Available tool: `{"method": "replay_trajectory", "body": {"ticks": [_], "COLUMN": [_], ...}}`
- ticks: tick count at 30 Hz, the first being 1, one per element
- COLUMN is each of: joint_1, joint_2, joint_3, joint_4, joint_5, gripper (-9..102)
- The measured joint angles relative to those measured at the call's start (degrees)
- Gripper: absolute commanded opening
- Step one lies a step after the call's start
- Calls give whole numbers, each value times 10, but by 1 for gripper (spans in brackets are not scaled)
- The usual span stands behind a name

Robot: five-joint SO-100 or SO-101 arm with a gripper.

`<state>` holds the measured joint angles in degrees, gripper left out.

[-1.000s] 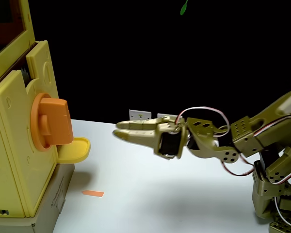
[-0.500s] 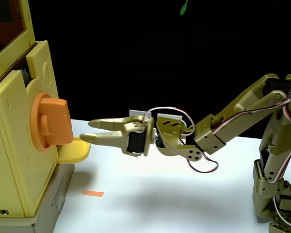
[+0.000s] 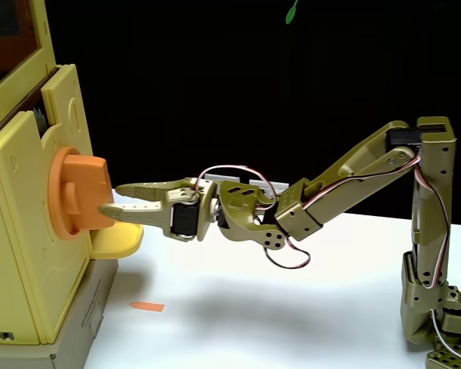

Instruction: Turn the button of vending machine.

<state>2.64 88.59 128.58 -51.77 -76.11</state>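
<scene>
**Button on the machine's front, gripper at its bar**

The button [image 3: 81, 201] sits on the vending machine [image 3: 27, 254] at the table's [image 3: 292, 307] left edge, above the yellow tray [image 3: 119, 238]. The gripper [image 3: 112, 198], jaws about half open, reaches the knob's bar; a grasp cannot be told.

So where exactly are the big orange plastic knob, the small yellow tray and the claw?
Big orange plastic knob [image 3: 88, 196]: fixed view, its blocky bar.
Small yellow rounded tray [image 3: 119, 241]: fixed view, its front lip.
Olive-green two-finger gripper [image 3: 110, 198]: fixed view, between its fingertips.
</scene>
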Motion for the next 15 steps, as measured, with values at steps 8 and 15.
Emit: {"method": "replay_trajectory", "body": {"ticks": [8, 15], "joint_1": [-2, -16], "joint_2": [-17, -33], "joint_3": [-41, -50], "joint_4": [1, 1], "joint_5": [-16, -30], "gripper": [24, 18]}}
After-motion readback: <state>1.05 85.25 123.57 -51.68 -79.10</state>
